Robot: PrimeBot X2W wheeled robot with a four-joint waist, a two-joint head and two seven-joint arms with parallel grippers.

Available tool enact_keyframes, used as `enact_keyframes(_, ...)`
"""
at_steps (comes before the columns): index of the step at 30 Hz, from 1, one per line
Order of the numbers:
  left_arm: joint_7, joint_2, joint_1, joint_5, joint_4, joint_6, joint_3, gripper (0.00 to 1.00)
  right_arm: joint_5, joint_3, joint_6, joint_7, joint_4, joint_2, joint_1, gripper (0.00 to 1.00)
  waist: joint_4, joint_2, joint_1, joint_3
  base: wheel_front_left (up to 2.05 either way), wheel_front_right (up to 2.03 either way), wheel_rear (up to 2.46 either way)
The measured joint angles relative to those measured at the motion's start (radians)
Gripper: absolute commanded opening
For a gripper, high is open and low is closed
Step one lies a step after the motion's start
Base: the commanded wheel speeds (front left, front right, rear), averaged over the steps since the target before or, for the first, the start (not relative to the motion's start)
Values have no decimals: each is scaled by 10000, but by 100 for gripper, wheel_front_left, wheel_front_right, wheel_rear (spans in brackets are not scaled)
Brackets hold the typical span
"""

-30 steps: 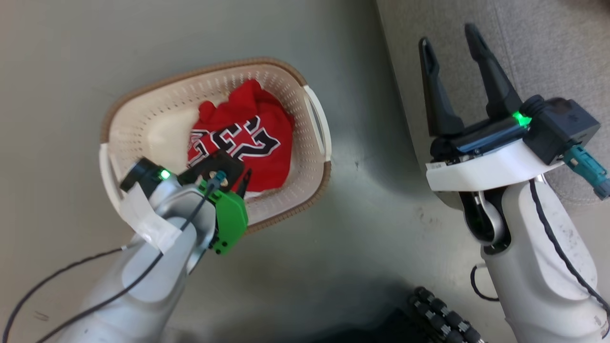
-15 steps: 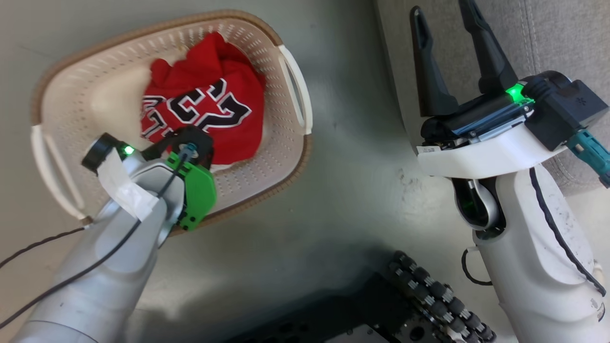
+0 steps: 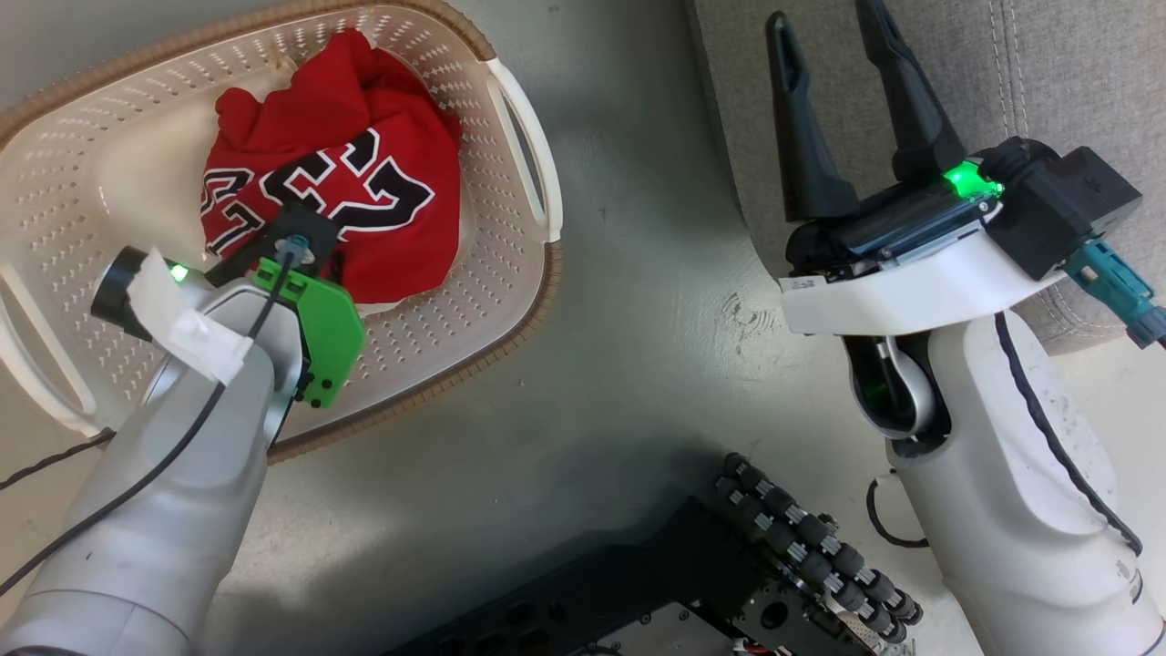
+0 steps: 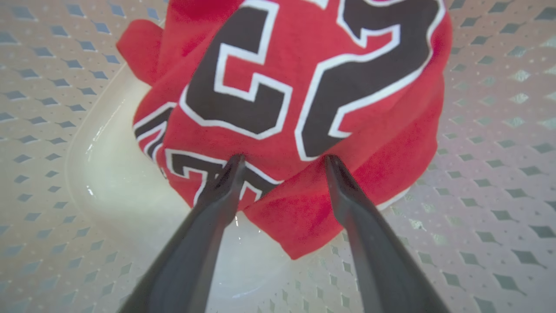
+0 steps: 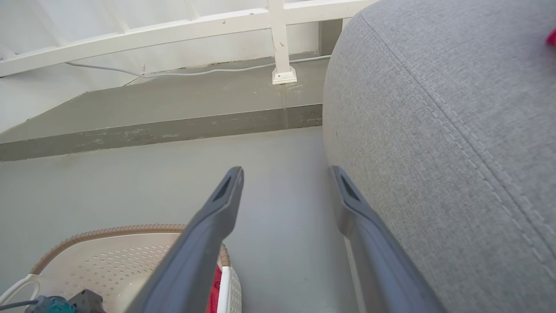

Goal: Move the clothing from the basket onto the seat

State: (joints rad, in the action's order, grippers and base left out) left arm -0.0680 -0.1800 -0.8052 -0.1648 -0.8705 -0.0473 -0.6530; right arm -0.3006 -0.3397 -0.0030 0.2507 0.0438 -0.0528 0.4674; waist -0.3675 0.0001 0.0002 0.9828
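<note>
Clothing [image 3: 332, 196]: crumpled red heap, "23" lettering upward, lying inside basket [image 3: 437, 301] at scene left. Left gripper [image 4: 283, 158]: fingers spread wide, tips at near edge of heap, contact unclear, nothing clamped. Right gripper [image 3: 822, 14]: fingers wide apart, empty, beside left edge of seat [image 3: 1075, 82]. Bare floor [image 3: 638, 273] between basket and seat.

The clothing [image 3: 392, 246] is soft, matt red cloth with smooth-looking black and white lettering. The basket [image 3: 437, 339] is cream perforated plastic, faintly glossy on its floor, with a brown woven-look rim. The seat [image 5: 434, 130] is grey fabric with a coarse matt weave and raised stitched seams, and the floor [image 3: 629, 364] is smooth grey paint, slightly sheeny and scuffed in places.
</note>
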Motion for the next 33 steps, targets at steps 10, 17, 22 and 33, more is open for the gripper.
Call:
enact_keyframes(10, 416, 374, -350, -178, -602, 362, 349, 0, -102, -153, -157, 10, -84, 31, 233, 100, -46, 0, -1, 57, 0, 0, 0)
enact_keyframes(17, 1055, 731, -349, -899, -869, 485, 907, 0, -59, -86, -174, 12, -190, 35, 384, 100, 51, 0, -1, -127, 0, 0, 0)
enact_keyframes(22, 1563, 846, -346, -1340, -874, 368, 1141, 0, 130, 88, -174, 12, -305, 33, 384, 100, 209, 0, -1, -385, 0, 0, 0)
enact_keyframes(33, 2466, 1103, -325, -1478, -920, -234, 1024, 0, 577, 222, -165, 13, -782, -169, 370, 100, 787, 0, -1, -1153, 0, 0, 0)
